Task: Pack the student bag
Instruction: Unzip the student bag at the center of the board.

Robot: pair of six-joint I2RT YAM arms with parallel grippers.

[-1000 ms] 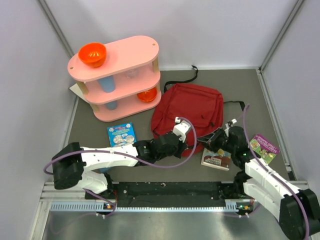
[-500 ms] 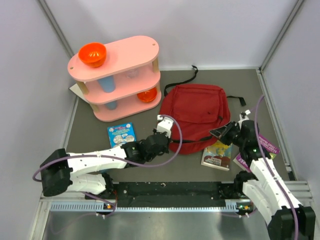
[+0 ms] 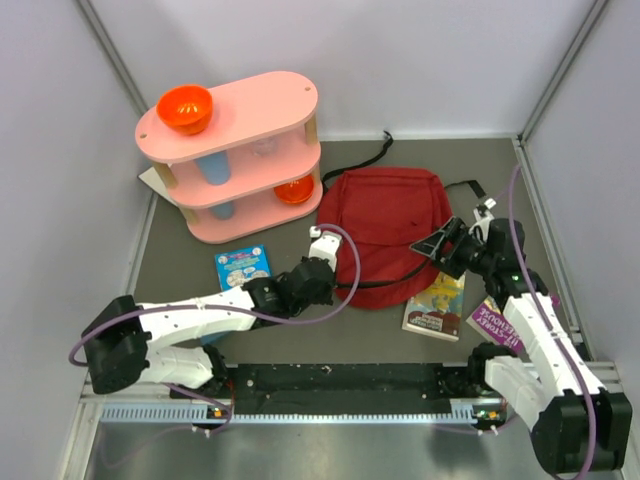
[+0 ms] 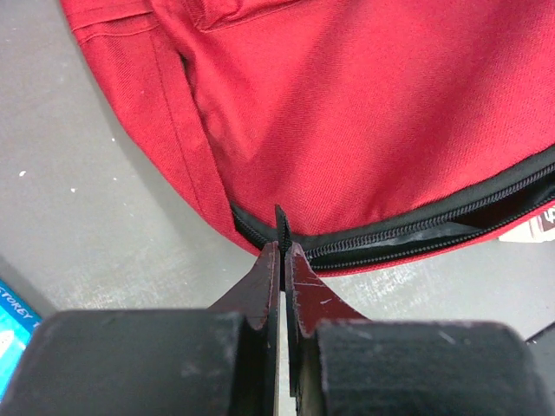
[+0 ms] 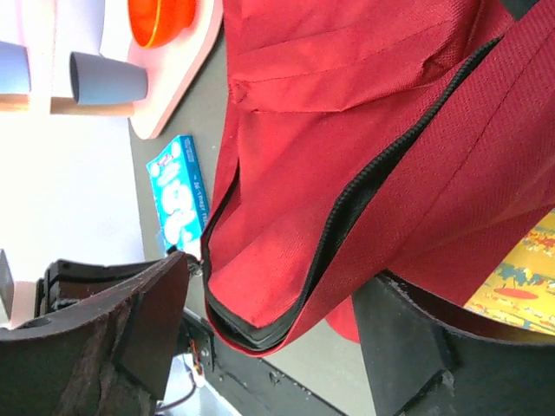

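The student bag lies flat on the grey table, at 12 o'clock from the arm bases. Its zip is partly undone along the near edge. At the bag's 7 o'clock corner the left gripper has its jaws pressed together, pinching the black zip pull. At 4 o'clock the right gripper has its jaws spread wide, with the gaping edge between them. A yellow book peeks out at 5 o'clock, a blue book lies at 8 o'clock, and a pink shelf stands at 10.

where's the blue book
In the top view, the blue book lies flat on the left, just in front of the pink shelf and left of the red bag.
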